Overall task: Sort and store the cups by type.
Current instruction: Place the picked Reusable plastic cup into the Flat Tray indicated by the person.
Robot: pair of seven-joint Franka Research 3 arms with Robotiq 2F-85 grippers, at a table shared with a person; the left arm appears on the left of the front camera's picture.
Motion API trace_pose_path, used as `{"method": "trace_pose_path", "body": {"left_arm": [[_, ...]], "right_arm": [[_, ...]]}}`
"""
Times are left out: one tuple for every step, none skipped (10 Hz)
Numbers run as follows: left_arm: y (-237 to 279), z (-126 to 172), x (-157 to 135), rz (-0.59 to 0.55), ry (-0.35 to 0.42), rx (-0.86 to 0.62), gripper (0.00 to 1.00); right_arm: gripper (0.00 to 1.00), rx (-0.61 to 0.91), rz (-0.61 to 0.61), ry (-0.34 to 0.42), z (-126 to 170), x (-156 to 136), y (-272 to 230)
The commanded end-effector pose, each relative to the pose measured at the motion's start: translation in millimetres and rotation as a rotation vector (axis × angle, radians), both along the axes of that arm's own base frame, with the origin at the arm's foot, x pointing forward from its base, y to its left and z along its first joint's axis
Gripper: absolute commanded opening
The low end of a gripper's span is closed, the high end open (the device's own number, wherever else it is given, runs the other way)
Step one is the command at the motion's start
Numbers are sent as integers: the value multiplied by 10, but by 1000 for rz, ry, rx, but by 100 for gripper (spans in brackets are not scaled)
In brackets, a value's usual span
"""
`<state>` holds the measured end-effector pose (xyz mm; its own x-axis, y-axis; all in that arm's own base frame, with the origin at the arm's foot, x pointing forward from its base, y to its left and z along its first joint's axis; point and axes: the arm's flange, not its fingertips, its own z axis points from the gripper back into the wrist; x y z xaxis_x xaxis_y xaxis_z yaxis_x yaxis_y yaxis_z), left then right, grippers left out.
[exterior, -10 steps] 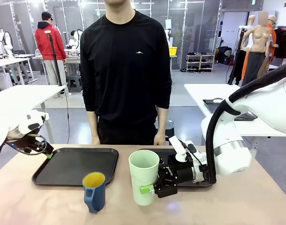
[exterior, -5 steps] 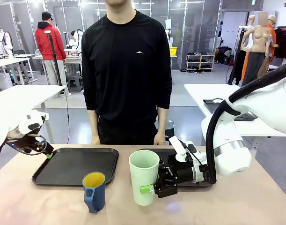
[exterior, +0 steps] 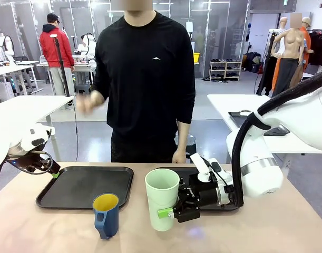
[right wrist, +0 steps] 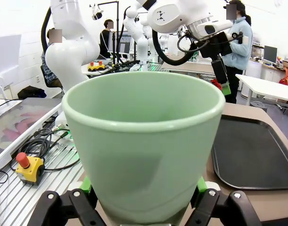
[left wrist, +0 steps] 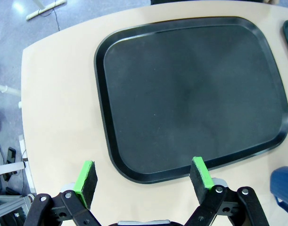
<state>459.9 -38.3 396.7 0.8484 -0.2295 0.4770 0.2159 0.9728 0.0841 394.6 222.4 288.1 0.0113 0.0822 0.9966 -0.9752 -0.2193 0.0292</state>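
A tall mint-green tumbler (exterior: 162,196) is held up off the table just right of centre. My right gripper (exterior: 170,210) is shut on the tumbler (right wrist: 144,141) low down, a green pad (right wrist: 85,182) pressed against each side. A dark blue mug (exterior: 106,215) with a yellow inside stands left of it, near the front edge, untouched. My left gripper (exterior: 54,172) hovers open by the left corner of the left black tray (exterior: 50,196). In the left wrist view that gripper (left wrist: 144,174) hangs over the tray's rim (left wrist: 104,117), with the mug's edge (left wrist: 283,182) at the lower right.
A second black tray (exterior: 174,171) lies under and behind my right arm. A person in black stands at the far side, one hand (exterior: 178,156) at the table edge and the other hand (exterior: 87,103) raised and blurred. Beyond the table are other benches and people.
The person's hand on the picture's left has risen from the table edge to chest height. Both arms and both cups stay as they were.
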Motion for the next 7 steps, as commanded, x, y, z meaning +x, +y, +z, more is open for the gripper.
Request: {"method": "trace_pose_path", "body": {"left_arm": [[15, 2, 3, 2, 0, -2, 100], [15, 2, 3, 2, 0, -2, 100], [15, 2, 3, 2, 0, -2, 100], [15, 2, 3, 2, 0, -2, 100], [15, 2, 3, 2, 0, -2, 100], [15, 2, 3, 2, 0, -2, 100], [15, 2, 3, 2, 0, -2, 100]], "right_arm": [[48, 10, 4, -4, 13, 13, 11], [48, 10, 4, -4, 13, 13, 11], [48, 10, 4, -4, 13, 13, 11], [48, 10, 4, -4, 13, 13, 11], [48, 10, 4, -4, 13, 13, 11], [48, 10, 4, -4, 13, 13, 11], [48, 10, 4, -4, 13, 13, 11]]}}
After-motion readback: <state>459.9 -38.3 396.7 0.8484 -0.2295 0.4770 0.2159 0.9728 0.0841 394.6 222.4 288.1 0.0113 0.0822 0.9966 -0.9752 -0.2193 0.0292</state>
